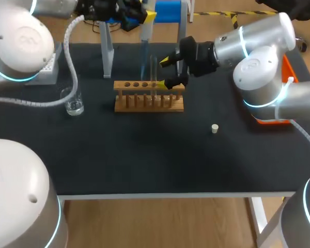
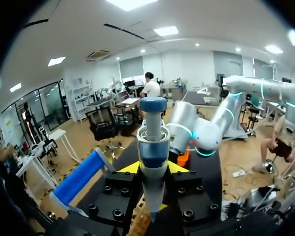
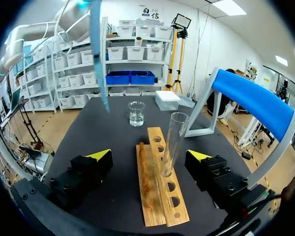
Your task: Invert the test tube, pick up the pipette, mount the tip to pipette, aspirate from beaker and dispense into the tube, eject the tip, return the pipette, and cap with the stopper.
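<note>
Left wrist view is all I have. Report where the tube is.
Observer: The tube stands upright in the rack, mouth up.
Operator: Give the right tool's state.
Observer: The right tool is open, a finger on each side of the tube, neither touching it.
Operator: Locate the stopper.
Observer: The stopper lies on the table, apart from the rack, to the robot's right of it.

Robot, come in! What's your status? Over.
Left gripper shut on pipette. Right gripper open, fingers flanking upright test tube in rack. Stopper loose on table, clear of both.
</note>
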### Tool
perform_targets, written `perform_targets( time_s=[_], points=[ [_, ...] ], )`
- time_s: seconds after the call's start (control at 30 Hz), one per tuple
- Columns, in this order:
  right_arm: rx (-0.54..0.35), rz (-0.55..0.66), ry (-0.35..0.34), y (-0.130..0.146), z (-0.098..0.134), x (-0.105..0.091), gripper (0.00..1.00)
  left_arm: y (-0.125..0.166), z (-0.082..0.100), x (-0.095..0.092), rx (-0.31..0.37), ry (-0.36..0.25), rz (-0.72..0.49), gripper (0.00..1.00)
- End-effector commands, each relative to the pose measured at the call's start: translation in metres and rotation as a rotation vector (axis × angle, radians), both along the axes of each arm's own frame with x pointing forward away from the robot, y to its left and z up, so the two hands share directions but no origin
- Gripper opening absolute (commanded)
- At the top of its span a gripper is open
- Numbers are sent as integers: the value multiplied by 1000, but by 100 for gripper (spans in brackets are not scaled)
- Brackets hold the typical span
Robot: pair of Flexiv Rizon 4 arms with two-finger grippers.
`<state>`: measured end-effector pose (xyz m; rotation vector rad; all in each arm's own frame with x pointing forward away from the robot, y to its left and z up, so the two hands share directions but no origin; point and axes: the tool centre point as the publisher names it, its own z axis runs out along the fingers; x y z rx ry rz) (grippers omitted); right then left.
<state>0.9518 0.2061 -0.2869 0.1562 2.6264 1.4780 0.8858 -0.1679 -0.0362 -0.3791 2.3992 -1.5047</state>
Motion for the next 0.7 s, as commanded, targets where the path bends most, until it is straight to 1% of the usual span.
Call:
perform_targets(
  time_s=[0.03, 0.27, 0.47, 0.7],
  points=[
    [-1, 1, 1, 0, 0, 0, 100, 7, -13, -11, -32, -1, -4, 0],
    [-1, 1, 1, 0, 0, 0, 100, 10, -33, -21, -67, 18, -17, 0],
    [-1, 1, 1, 0, 0, 0, 100, 9, -48, -28, -84, 24, -54, 0],
    [-1, 1, 1, 0, 0, 0, 100, 4, -69, -41, -108, 37, -91, 0]
  ],
)
